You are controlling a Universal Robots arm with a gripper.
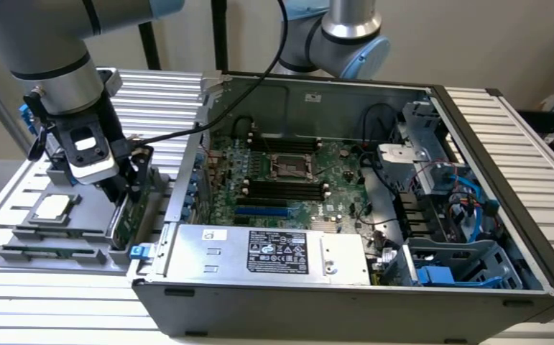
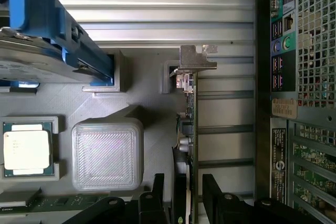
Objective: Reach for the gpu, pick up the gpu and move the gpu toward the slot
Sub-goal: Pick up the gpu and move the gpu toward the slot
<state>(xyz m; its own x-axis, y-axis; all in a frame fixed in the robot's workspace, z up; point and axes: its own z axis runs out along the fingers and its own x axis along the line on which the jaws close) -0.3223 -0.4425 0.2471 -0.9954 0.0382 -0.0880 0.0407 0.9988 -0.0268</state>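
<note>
Okay, the pincer (image 1: 121,188) is down over the gpu (image 1: 123,215), which stands on edge in the gray holder tray (image 1: 27,251) just outside the computer case (image 1: 353,295), on the side of the case toward the exterior view's left. Up close, the fingers (image 2: 157,195) sit open, one on each side of the green card with a thin gap at either face, and the silver bracket end sticks out clear of them. Farther from the case on that tray lie the square processor chip (image 2: 26,149) and the hard drive (image 2: 42,51) with blue clips.
</note>
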